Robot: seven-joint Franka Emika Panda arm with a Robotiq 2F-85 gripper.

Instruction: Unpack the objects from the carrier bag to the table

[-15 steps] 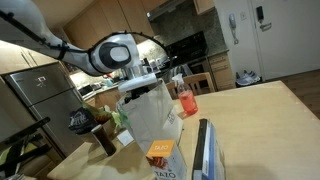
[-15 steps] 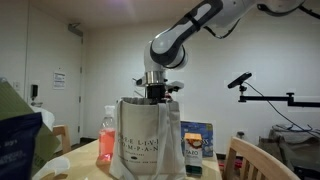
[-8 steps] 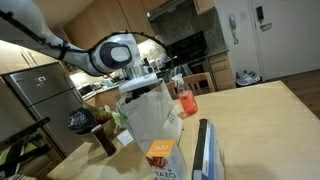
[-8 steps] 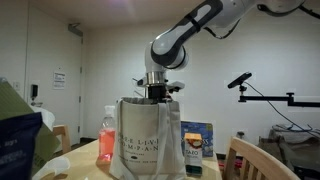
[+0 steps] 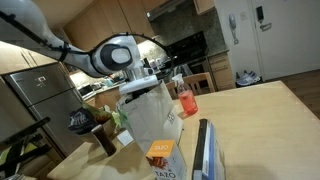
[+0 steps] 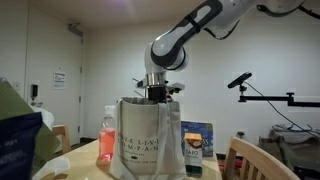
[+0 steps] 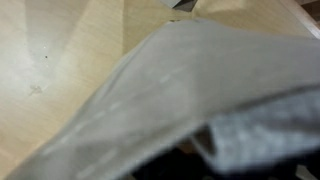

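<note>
In an exterior view the camera stood raised, facing across the bench (image 5: 255, 110) toward a kitchen (image 5: 190, 45). In an exterior view it sat low, near bench height, side-on to the carrier bag (image 6: 150, 140). Both shared the carrier bag and the arm (image 6: 195, 30). The wrist view looked down, very close and blurred, probably onto the carrier bag's rim.

No visible change from the earlier pictures, claw (image 6: 157, 92) at the same spot inside the carrier bag (image 6: 145, 140) mouth in both exterior views; bag folds unaltered, nothing on the desk (image 5: 250, 110) shifted
</note>
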